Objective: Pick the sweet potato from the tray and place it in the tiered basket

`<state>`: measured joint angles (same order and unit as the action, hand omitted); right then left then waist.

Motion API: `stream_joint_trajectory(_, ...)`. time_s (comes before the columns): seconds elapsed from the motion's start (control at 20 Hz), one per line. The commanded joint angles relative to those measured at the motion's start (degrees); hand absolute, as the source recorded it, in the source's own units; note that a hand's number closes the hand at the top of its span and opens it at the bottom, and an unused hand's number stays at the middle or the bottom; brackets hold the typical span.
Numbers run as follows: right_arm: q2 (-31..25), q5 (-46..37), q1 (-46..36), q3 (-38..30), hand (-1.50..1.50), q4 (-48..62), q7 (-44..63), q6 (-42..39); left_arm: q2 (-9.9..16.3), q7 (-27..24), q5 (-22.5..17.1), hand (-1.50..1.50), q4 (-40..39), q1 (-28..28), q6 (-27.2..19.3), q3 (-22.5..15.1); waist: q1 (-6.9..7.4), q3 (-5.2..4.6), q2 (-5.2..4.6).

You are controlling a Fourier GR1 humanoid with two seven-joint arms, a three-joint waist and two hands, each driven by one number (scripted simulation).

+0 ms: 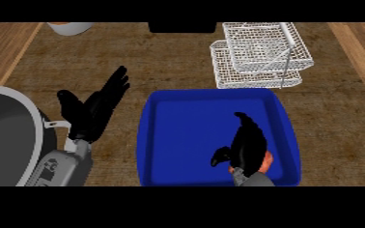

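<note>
The blue tray (pixel 164 140) lies on the counter at the lower middle of the head view. Orange bits of the sweet potato (pixel 266 160) peek out from under my right hand (pixel 246 147) near the tray's front right corner. That hand lies over it with fingers stretched toward the far side and thumb out to the left; most of the potato is hidden. The white wire tiered basket (pixel 260 55) stands beyond the tray at the upper right. My left hand (pixel 96 106) rests open, fingers up, left of the tray.
A large grey round object (pixel 18 140) fills the lower left corner beside my left forearm. A pale cup (pixel 70 27) sits at the far left back, and a black object (pixel 182 26) at the back middle.
</note>
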<state>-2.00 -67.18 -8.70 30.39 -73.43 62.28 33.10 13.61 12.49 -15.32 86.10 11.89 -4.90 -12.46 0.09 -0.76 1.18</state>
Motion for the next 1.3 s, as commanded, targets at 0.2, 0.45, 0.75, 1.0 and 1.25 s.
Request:
stream_joint_trajectory(0.2,1.9,-1.2,-5.9,3.9,1.5,8.5,8.2,4.2,-1.2,-3.2,1.6,0.0,-3.6,-3.0,1.2,0.6,0.55,0.76,-1.32)
stream_joint_trajectory(0.45,1.9,-5.1,-3.5,4.5,1.5,5.6,7.0,8.5,-2.9,-0.9,2.7,0.0,-2.1,-1.3,-0.2,0.0,0.07,0.76,-1.21)
stream_joint_trajectory(0.75,-13.8,12.2,4.1,0.9,1.5,-8.3,-12.0,-1.0,0.0,-0.6,0.4,0.0,-2.6,-1.7,2.2,3.8,-0.56,0.77,-1.22)
stream_joint_trajectory(1.0,-30.9,28.0,7.4,-2.9,1.5,-16.4,-24.5,-12.8,0.3,0.0,1.0,0.0,-0.1,-2.4,1.5,3.3,-1.16,0.78,-0.94)
stream_joint_trajectory(1.25,-40.0,44.6,11.1,-15.6,1.5,-31.7,-30.2,-17.1,-0.8,-0.4,2.0,0.0,0.1,-4.6,-0.1,2.9,-2.64,0.7,-0.52)
